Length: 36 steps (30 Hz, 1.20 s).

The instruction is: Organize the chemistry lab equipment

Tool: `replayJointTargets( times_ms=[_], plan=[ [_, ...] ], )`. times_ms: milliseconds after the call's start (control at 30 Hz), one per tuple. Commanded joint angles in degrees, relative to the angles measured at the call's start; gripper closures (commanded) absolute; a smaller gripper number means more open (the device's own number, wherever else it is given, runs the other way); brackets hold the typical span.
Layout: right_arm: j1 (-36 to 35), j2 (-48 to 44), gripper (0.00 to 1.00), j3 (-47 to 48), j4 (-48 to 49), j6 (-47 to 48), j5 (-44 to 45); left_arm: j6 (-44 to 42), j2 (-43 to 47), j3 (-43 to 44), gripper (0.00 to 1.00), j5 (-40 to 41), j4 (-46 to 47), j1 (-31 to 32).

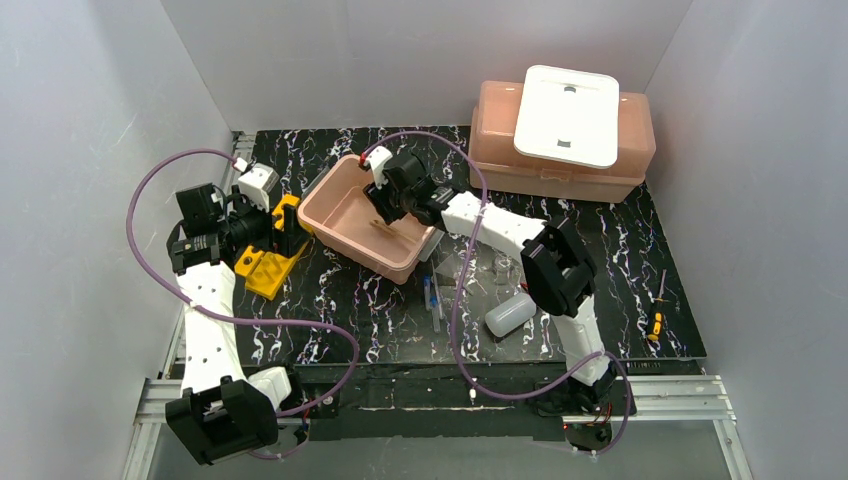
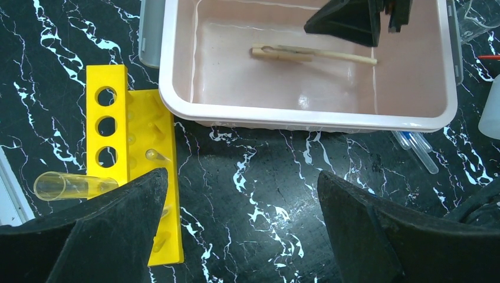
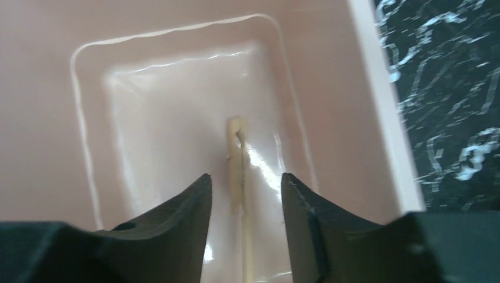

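Step, by my read: wooden stick (image 3: 239, 177) drop-off into open pink tub (image 2: 306, 121) — stick lies flat on tub floor, near centre. Right claw (image 3: 244, 180) hangs inside tub, part-open, fingers (image 3: 188, 218) either side of stick w/ gaps, gripping nothing. Left claw (image 2: 242, 174) wide open, empty, over worktop (image 2: 247, 236) just outside tub wall.

Next, prob: lift right claw clear of tub rim, go for pipettes (image 2: 418, 150) by tub corner.

Tub: glossy smooth plastic, rounded corners. Stick: pale matte wood, thin, notched end. Yellow rack (image 2: 147, 118) beside tub — rigid, round holes. Clear tube (image 2: 65, 184) lies sideways at rack edge.
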State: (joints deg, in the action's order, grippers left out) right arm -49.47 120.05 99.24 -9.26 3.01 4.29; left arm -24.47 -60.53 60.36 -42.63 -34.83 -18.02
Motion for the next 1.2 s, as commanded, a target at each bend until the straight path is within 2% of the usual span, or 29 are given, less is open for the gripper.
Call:
replayJointTargets(
  times_ms=[0,100,233,400,533,633,800,1167],
  plan=[
    [0.6,-2.9,0.39,4.3,2.4,2.9,5.2,-0.4,0.2,-0.6,0.02,-1.3,-0.8,0.2],
    [0.5,-5.4,0.33,4.2,2.5,2.8,7.1,0.3,-0.3,-0.3,0.02,-0.8,-0.4,0.2],
    [-0.1,-10.6,0.32,2.2,1.4,0.7,4.3,0.7,-0.4,0.1,0.02,-0.1,-0.6,0.1],
    [-4.3,-19.4,0.31,-8.8,4.1,0.0,-5.0,1.1,-0.3,1.0,0.02,0.3,-1.7,0.1],
    [-7.5,-21.4,0.31,-13.2,0.9,-4.7,-11.0,1.9,0.0,1.9,0.02,1.1,-1.8,0.1],
    [-9.7,-23.2,0.30,-18.5,3.1,-6.8,-14.9,2.3,0.2,2.5,0.02,1.7,-1.9,0.2],
    [-12.0,-22.7,0.27,-21.4,1.6,-4.7,-11.0,2.7,0.8,2.8,0.02,1.9,-2.2,0.1],
    [-12.9,-23.4,0.36,-22.9,-1.5,1.5,-5.7,3.0,1.7,4.5,0.02,1.4,-3.4,0.2]
  ],
)
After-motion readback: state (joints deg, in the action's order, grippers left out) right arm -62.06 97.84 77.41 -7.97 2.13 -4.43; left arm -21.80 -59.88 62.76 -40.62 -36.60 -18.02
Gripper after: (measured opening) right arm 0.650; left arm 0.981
